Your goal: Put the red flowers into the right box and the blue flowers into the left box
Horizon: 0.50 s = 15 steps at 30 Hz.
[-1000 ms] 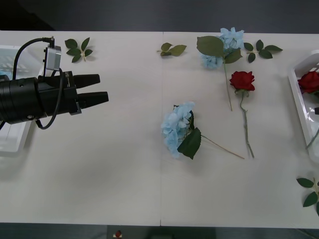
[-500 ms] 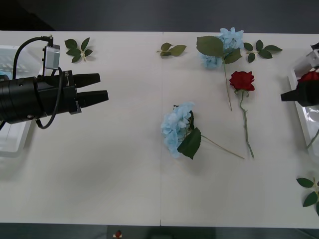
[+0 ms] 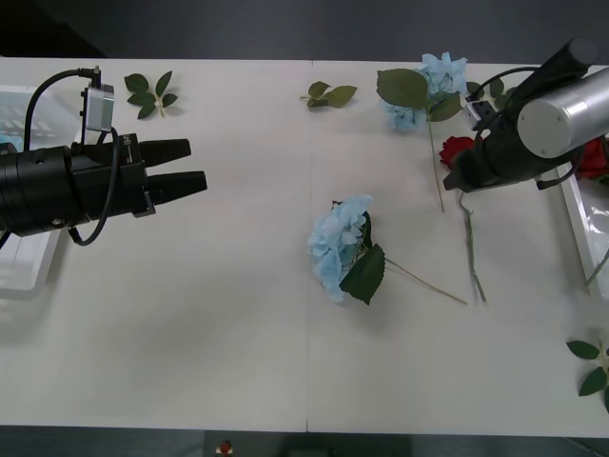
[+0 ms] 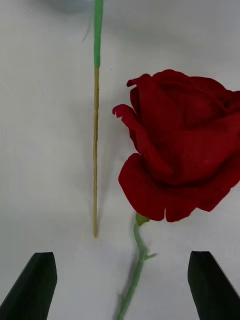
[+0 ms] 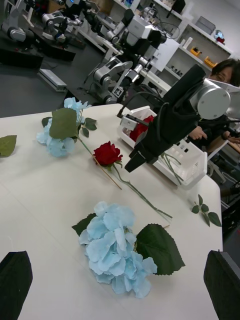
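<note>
Just over the red rose (image 3: 461,151) on the table (image 3: 238,314) the right gripper (image 4: 120,280) is held, fingers spread and empty — the bloom is seen just ahead of the fingertips, the stem (image 3: 469,243) running back between them and toward the table's near edge. The left gripper (image 3: 195,168), parted and idle, is kept well apart from the rose, so the right arm is judged nearer — a grasp below the bloom is called for.

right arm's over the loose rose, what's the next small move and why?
Probably lower the right end effector straight down and close on the green stem just under the deep-red artificial rose. Its black fingers are open, straddling that stem, and nothing is gripped yet. The thin tan hydrangea stem lies close beside, so stay centred. The left end effector waits open at the table's left.
</note>
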{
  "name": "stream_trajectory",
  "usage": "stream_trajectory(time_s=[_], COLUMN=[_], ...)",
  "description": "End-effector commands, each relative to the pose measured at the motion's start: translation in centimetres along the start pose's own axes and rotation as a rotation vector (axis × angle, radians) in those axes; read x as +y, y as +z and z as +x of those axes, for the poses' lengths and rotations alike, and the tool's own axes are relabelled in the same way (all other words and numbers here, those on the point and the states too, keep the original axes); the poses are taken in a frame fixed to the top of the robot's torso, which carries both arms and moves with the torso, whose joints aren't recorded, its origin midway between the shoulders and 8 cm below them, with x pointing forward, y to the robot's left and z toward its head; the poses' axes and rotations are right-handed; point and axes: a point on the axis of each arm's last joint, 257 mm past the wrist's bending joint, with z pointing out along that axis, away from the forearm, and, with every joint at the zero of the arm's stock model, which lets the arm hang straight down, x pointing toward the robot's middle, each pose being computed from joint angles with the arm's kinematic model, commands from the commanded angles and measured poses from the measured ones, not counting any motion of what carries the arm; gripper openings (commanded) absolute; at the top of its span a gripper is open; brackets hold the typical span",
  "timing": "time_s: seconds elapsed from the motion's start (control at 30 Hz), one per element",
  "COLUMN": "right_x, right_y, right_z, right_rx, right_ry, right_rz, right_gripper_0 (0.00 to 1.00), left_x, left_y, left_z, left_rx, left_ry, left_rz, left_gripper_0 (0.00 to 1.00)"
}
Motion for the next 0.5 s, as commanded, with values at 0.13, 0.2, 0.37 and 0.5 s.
stream_trajectory(time_s=[0.13,0.2,0.37,0.5], right_x=[-1.9,-1.9,-2.6,-2.9], right_y=[0.4,0.9,2.3,3.3], right_z=[0.9,1.2,1.7,1.7], right_rx=[0.038,0.048,0.057,0.045], right_ry=[0.005,0.016,0.046,0.068], right_rz=[0.098,0.104,0.129,0.131], right_gripper_0=[0.76,0.76,0.76,0.76], left_x=[-0.9,-0.8,-0.8,-0.9], left_y=[0.4,0.4,0.4,0.3], left_z=[-1.2,-1.2,-1.0,-0.9], left_rx=[-0.034,-0.035,-0.033,-0.034], left_ry=[-0.007,-0.009,-0.009,-0.011], left_rz=[0.017,0.017,0.016,0.016], left_gripper_0=[1.0,1.0,1.0,1.0])
